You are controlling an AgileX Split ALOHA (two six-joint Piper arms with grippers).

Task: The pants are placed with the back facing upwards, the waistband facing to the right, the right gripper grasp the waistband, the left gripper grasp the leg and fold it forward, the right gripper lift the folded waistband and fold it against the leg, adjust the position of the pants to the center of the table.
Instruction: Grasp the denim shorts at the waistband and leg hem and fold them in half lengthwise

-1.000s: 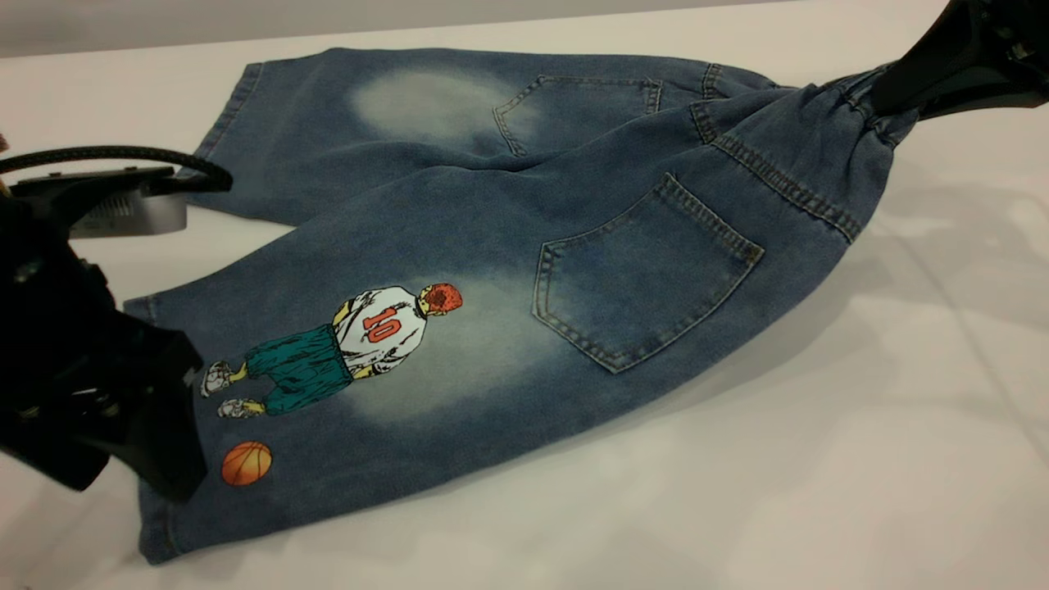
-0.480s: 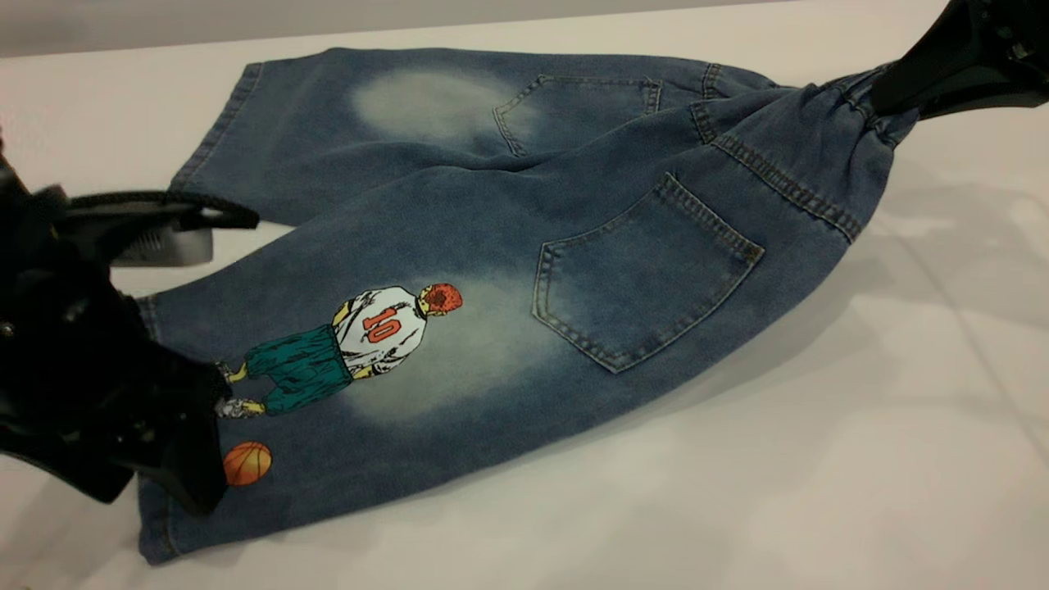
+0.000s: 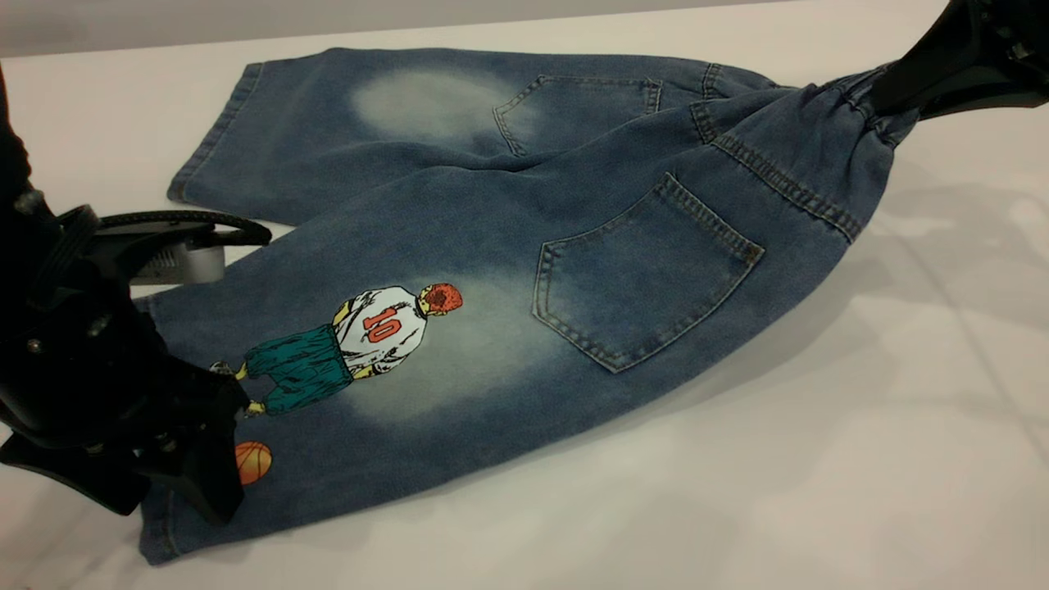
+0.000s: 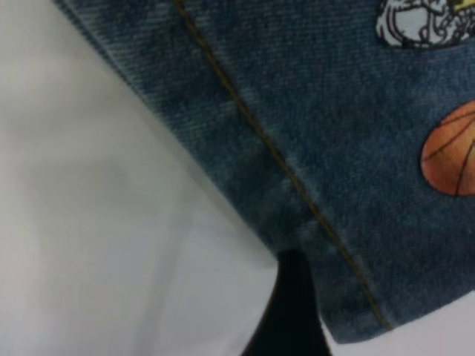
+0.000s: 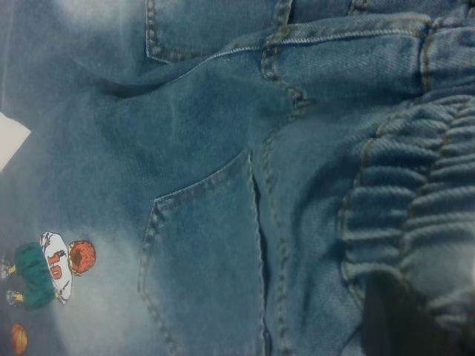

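While right gripper (image 3: pixel 881 98) pinches waistband (image 3: pixel 852 102)

One pants (image 3: pixel 508 238), two back pockets (image 3: pixel 643 274), two grippers (image 3: pixel 176 483), one table (image 3: pixel 819 459)

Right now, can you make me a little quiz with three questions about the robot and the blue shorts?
1. True or false: the right gripper holds the waistband up off the table.
2. Which number is on the printed player's jersey? A) 7 B) 10 C) 23
3. Fill the gap: the left gripper is at the hem of the leg, next to the printed orange ____.

Key
1. True: the pants rise toward the right gripper, gathered at the waistband.
2. B.
3. Ball. One finger shows at the hem in the left wrist view; whether the left gripper has gripped is unclear.
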